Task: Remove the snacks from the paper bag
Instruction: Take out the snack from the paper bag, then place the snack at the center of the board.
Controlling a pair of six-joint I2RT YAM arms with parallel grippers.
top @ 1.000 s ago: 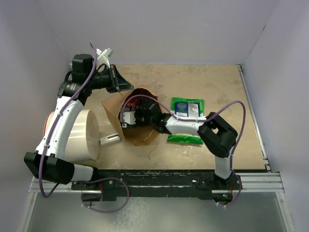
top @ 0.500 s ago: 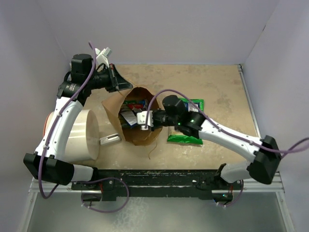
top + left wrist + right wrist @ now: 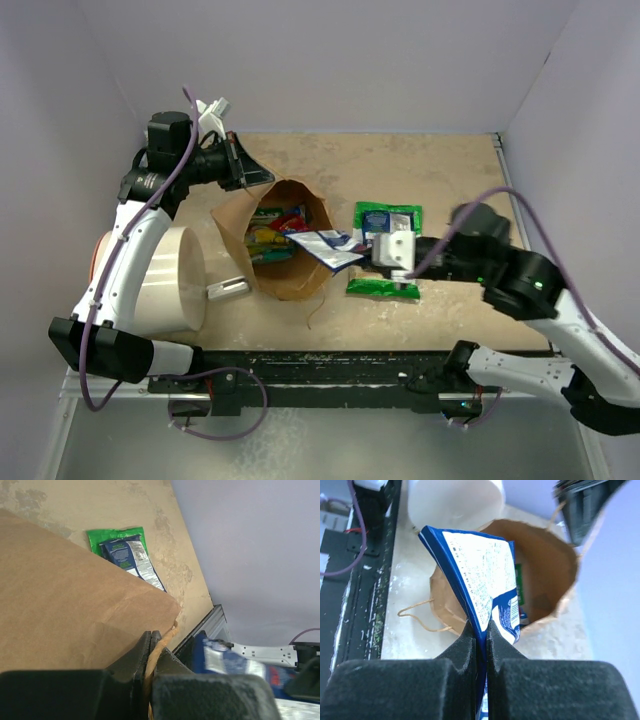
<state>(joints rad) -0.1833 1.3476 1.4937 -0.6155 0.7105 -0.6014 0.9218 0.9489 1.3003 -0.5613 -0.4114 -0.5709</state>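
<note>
The brown paper bag (image 3: pixel 290 275) lies open in the middle, with several red, green and yellow snacks (image 3: pixel 272 232) inside. My left gripper (image 3: pixel 246 176) is shut on the bag's twisted handle (image 3: pixel 161 642) at the far rim and holds the mouth up. My right gripper (image 3: pixel 378 251) is shut on a blue and white packet (image 3: pixel 326 246), holding it just right of the bag's mouth, above the table. In the right wrist view that packet (image 3: pixel 475 575) stands between my fingers (image 3: pixel 467 637) in front of the bag (image 3: pixel 547 575). A bright green packet (image 3: pixel 384 287) with a dark blue packet (image 3: pixel 390 222) on it lies to the right.
A large white cylinder (image 3: pixel 165 280) lies left of the bag, with a small white-grey bar (image 3: pixel 228 288) beside it. The bag's loose handle (image 3: pixel 420 615) trails toward the near edge. Walls close in the table at the back and on both sides.
My right gripper has come out of the bag and moved right, pulling the blue and white packet with it. My left gripper has stayed on the bag's handle.
</note>
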